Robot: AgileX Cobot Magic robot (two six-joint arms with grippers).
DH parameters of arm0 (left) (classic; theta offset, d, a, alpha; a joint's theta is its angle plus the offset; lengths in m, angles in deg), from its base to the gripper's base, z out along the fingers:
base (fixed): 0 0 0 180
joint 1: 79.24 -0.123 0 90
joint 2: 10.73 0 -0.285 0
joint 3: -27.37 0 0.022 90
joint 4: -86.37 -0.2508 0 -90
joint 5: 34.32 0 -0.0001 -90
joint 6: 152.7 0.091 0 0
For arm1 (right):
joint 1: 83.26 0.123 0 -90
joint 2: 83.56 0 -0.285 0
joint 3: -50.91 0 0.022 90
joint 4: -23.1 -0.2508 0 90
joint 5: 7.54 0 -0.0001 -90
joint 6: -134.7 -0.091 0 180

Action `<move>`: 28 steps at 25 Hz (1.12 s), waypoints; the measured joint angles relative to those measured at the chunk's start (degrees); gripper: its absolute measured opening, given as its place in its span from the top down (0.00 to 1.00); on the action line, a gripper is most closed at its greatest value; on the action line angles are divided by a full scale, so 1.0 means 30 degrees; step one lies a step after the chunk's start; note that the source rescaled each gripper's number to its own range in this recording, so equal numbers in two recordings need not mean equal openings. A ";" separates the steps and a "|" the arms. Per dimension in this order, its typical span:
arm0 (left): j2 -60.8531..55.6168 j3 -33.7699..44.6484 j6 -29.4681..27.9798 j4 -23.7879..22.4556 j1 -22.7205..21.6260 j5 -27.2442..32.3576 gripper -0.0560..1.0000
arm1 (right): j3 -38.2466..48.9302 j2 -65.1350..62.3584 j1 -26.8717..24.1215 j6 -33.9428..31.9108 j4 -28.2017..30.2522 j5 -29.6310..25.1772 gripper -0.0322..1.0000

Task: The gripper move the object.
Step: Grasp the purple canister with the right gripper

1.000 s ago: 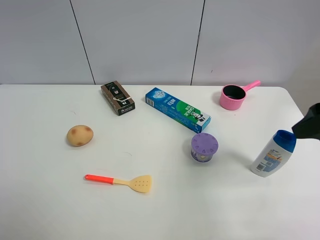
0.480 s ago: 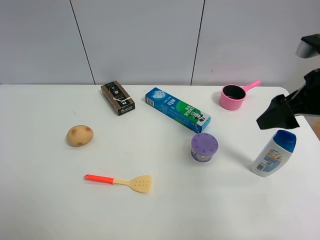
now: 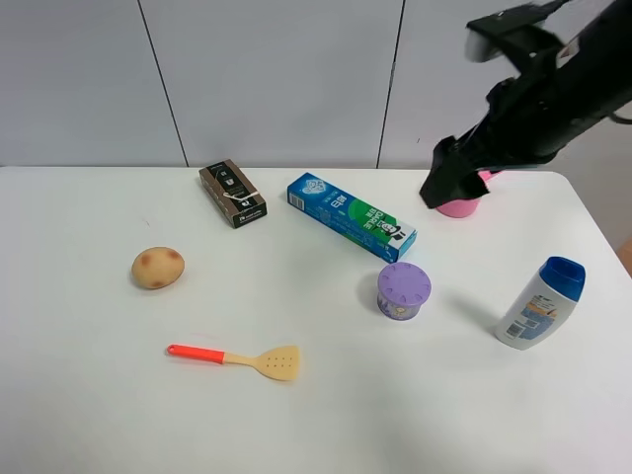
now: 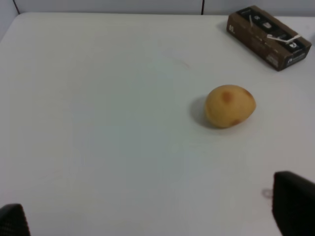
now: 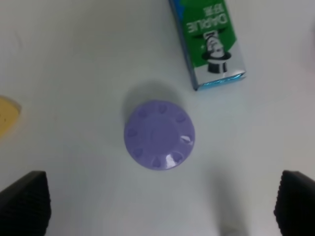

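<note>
- Exterior high view: the purple tub (image 3: 404, 289) stands upright on the white table (image 3: 89, 395), lid on, to the right of the table's middle.
- Taking the tub as the dial's centre, the near end of the toothpaste box (image 3: 351, 215) lies just beside it at 11 o'clock. The white blue-capped bottle (image 3: 538, 303) stands well apart at 3 o'clock, and the orange-handled spatula (image 3: 237, 357) lies far off at 8 o'clock.
- The right gripper (image 3: 442, 186) hangs in the air at about 1 o'clock from the tub, clear of it. It covers part of the pink saucepan (image 3: 460, 202) behind it.
- Right wrist view: the two dark fingertips (image 5: 24, 204) sit at opposite edges, so the jaws are spread wide with nothing in them. The tub's dotted lilac lid (image 5: 159, 134) lies between and beyond them, untouched.
- Left wrist view: the left gripper (image 4: 152, 216) shows only two dark finger ends at opposite edges, wide apart and empty.
- That view also shows the potato (image 4: 230, 105) resting on bare table, with the brown box (image 4: 268, 37) beyond it.
</note>
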 joint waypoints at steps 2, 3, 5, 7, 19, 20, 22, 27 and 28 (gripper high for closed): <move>0.0000 0.0000 0.0000 0.0000 0.0000 0.0000 0.00 | 0.0003 0.1004 0.0648 -0.0312 0.0356 0.0015 0.02; 0.0000 0.0000 0.0000 0.0000 0.0000 0.0000 0.00 | 0.0003 0.1569 0.0931 -0.0384 0.0573 0.0024 0.02; 0.0000 0.0000 0.0000 0.0000 0.0000 0.0000 0.00 | 0.0003 0.2623 0.1638 -0.0723 0.1025 0.0241 0.02; 0.0000 0.0000 0.0000 0.0007 0.0000 0.0000 0.00 | 0.0003 0.3474 0.2278 -0.1058 0.1504 0.0603 0.02; 0.0000 0.0000 0.0000 0.0007 0.0000 0.0000 0.00 | 0.0003 0.7499 0.3406 -0.2316 0.3111 0.1735 0.03; 0.0000 0.0000 0.0000 0.0007 0.0000 0.0000 0.00 | 0.0003 0.7679 0.3406 -0.2331 0.3288 0.1712 0.03; 0.0000 0.0000 0.0000 0.0007 0.0000 0.0000 0.00 | 0.0003 0.8335 0.3406 -0.2331 0.3707 0.1527 0.03; 0.0000 0.0000 0.0000 0.0007 0.0000 0.0000 0.00 | 0.0003 0.8983 0.3406 -0.2842 0.5296 0.1479 0.04; 0.0000 0.0000 0.0000 0.0007 0.0000 0.0000 0.00 | 0.0003 0.9127 0.3406 -0.3016 0.5643 0.1479 0.05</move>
